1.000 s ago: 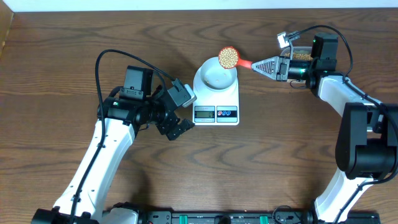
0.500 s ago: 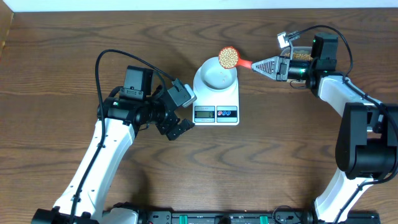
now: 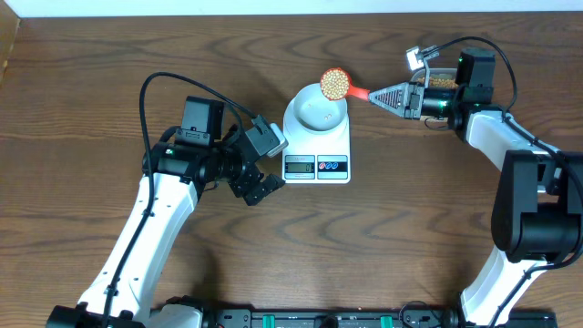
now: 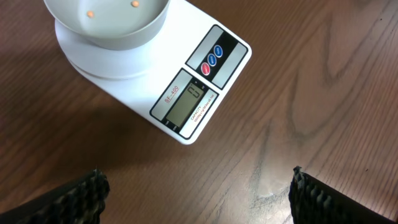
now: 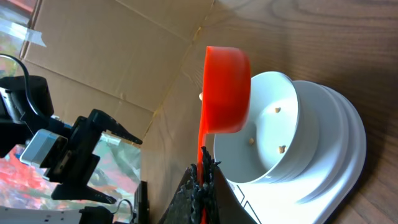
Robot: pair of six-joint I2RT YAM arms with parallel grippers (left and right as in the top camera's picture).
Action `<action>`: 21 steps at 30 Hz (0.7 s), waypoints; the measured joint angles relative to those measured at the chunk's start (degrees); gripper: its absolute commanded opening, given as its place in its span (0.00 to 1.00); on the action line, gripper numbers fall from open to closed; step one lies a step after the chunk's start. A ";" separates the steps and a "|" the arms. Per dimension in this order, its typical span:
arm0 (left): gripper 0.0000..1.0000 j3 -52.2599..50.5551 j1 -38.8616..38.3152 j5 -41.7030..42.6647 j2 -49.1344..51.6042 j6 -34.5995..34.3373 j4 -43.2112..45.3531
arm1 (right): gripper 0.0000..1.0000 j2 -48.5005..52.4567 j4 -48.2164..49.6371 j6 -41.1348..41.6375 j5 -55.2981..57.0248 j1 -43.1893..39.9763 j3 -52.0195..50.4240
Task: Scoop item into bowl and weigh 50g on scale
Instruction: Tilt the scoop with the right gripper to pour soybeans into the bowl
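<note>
The white scale (image 3: 318,146) stands mid-table with the white bowl (image 3: 315,112) on its platform. A few beige beans (image 4: 91,12) lie in the bowl (image 4: 112,28). My right gripper (image 3: 375,94) is shut on the handle of a red scoop (image 3: 335,85), which is heaped with beans and hangs level over the bowl's far right rim. In the right wrist view the scoop (image 5: 227,90) sits just above the bowl (image 5: 280,134), the gripper (image 5: 202,173) clamped on its handle. My left gripper (image 3: 257,188) stands open on the near left of the scale, nothing between its fingers (image 4: 84,194).
A clear tub (image 3: 444,82) holding more beans sits at the far right behind my right wrist. The scale's display (image 4: 189,102) and round buttons (image 4: 212,60) face the front edge. Bare wooden tabletop (image 3: 392,228) surrounds the scale.
</note>
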 measured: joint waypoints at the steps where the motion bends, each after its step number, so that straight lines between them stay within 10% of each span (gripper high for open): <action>1: 0.95 0.00 0.00 0.00 0.00 0.00 -0.02 | 0.01 0.00 0.00 -0.24 0.00 0.00 0.00; 21: 0.95 0.00 0.00 0.00 0.00 0.00 0.00 | 0.01 0.00 -0.20 -8.87 2.99 0.02 0.00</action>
